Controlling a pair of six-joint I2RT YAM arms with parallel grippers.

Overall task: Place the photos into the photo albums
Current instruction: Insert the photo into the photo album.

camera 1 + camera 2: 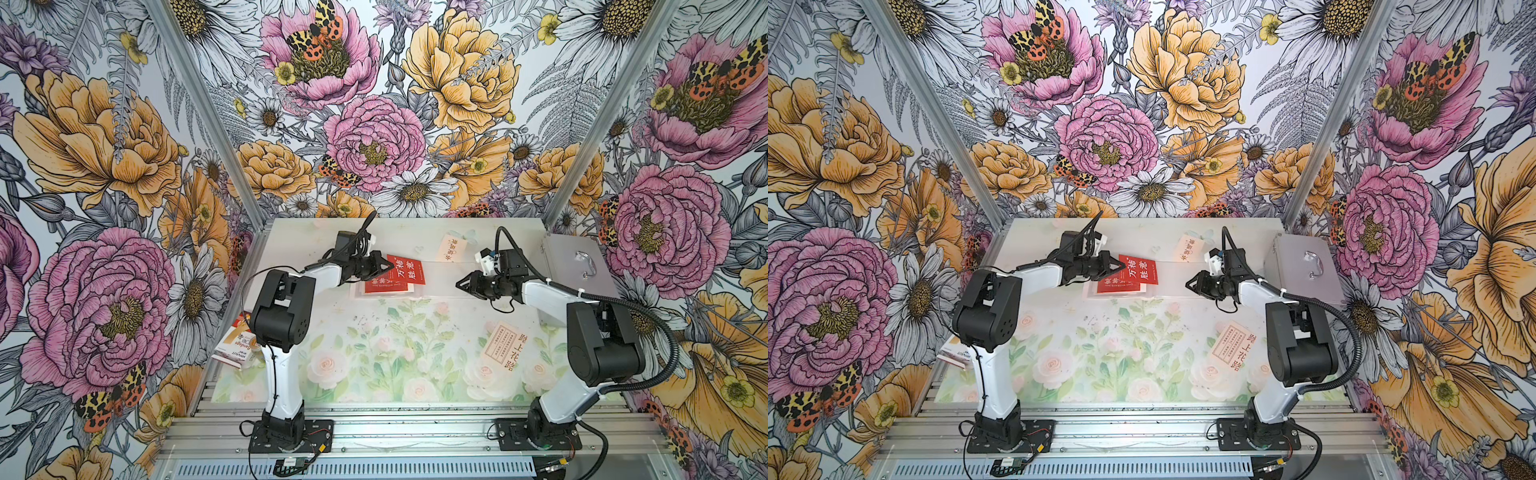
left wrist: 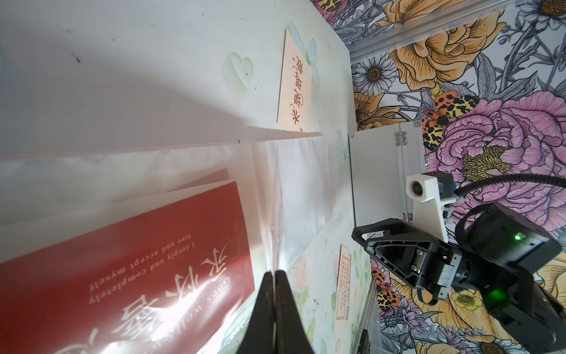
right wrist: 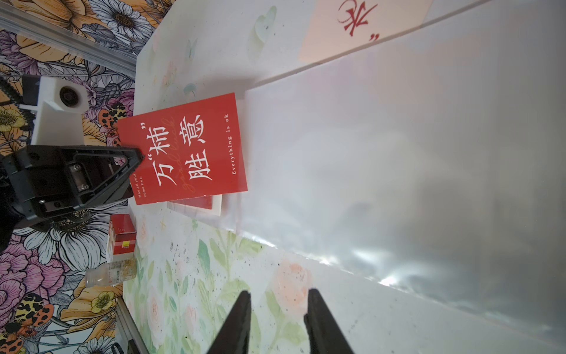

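The photo album (image 1: 444,278) lies open at the middle back of the mat, its clear sleeve pages (image 3: 398,153) glossy. One red photo (image 2: 137,275) sits inside a sleeve on the left page. My left gripper (image 1: 390,268) is shut on the edge of another red photo (image 1: 406,270) with white characters (image 3: 183,150), held tilted above that page. In the left wrist view this photo shows only edge-on between the shut fingers (image 2: 266,306). My right gripper (image 1: 461,284) is open and empty (image 3: 277,295) over the album's right side. Cream photos lie at the back (image 1: 451,247) and front right (image 1: 503,345).
A silver metal case (image 1: 573,266) with a handle stands at the back right, close behind the right arm. A red-and-white bandage carton (image 1: 237,343) and a small clear bottle (image 3: 110,272) lie at the mat's left edge beside the left arm.
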